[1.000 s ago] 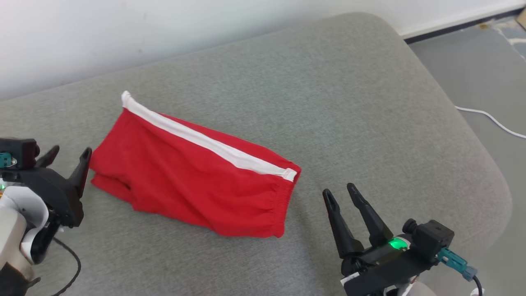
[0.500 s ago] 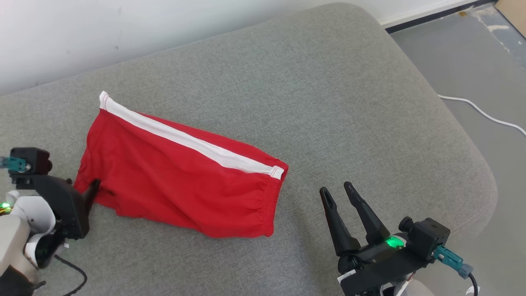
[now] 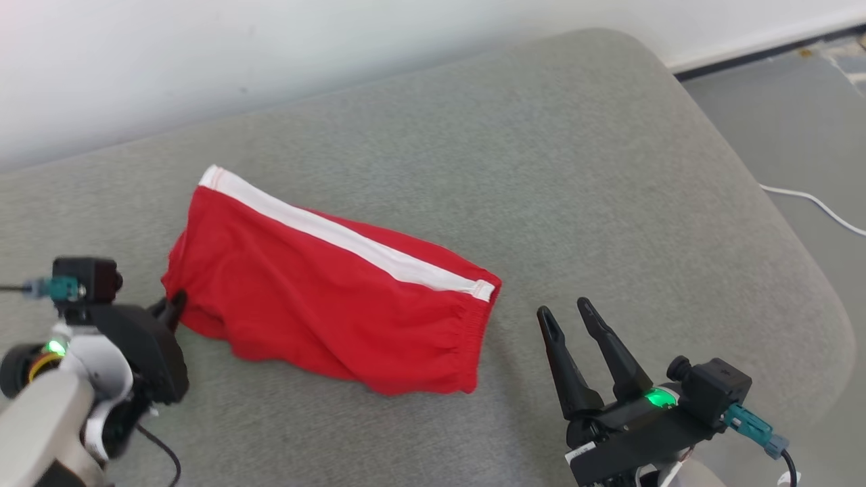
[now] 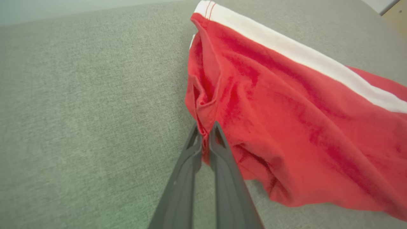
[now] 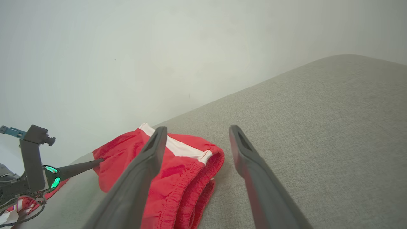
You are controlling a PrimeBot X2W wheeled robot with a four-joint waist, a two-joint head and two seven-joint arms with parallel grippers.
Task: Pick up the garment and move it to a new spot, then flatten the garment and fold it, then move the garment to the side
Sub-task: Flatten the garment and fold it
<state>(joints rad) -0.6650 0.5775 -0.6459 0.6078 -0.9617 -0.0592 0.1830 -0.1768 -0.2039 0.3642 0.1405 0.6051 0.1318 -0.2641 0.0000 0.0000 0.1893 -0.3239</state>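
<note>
Left end effector (image 4: pixel 205 131) has pinched shut on the soft, rumpled red garment (image 4: pixel 286 111).

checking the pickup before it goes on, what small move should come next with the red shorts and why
Probably a short lift with the left gripper: it is shut on the hem edge of the red shorts with a white side stripe, which lie on the grey fabric cushion. The right gripper hangs open, apart from them.

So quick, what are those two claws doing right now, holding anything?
Left gripper: closed, pinching the edge of the red shorts.
Right gripper: open, holding nothing.
</note>
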